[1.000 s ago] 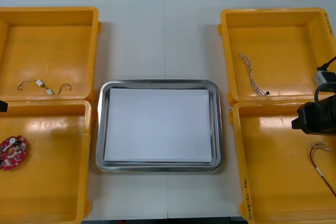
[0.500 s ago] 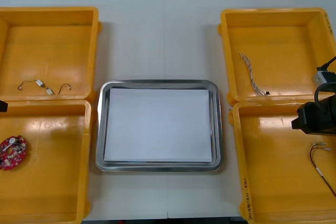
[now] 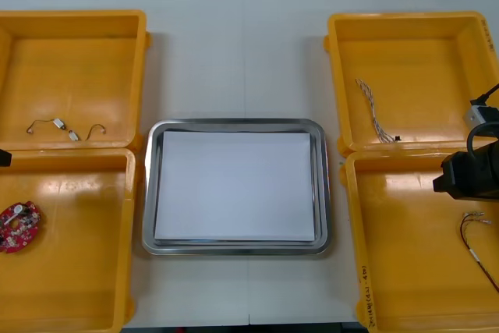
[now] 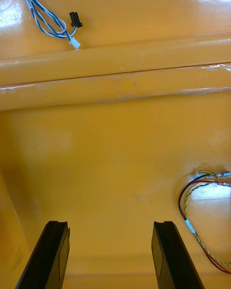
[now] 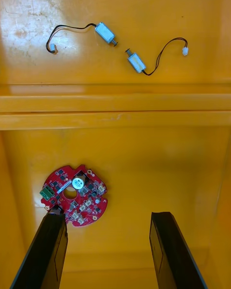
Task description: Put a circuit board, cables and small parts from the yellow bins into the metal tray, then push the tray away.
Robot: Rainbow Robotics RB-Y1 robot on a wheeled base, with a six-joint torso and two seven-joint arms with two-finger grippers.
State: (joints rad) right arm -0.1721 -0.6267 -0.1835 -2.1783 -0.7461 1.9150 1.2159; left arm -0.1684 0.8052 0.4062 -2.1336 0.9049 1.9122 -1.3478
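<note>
Left end effector (image 5: 108, 216), released, hovers by the circuit board (image 5: 74, 195). Right end effector (image 4: 110, 224), released, hangs near the red-yellow cable (image 4: 188, 224). The first pick seems due, which calls for a descent.

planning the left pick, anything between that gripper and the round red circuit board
Nothing visible. The left gripper hangs open over the near left yellow plastic bin, and the round red circuit board lies uncovered on its floor by one fingertip. The right gripper hangs open over the near right bin.
</note>
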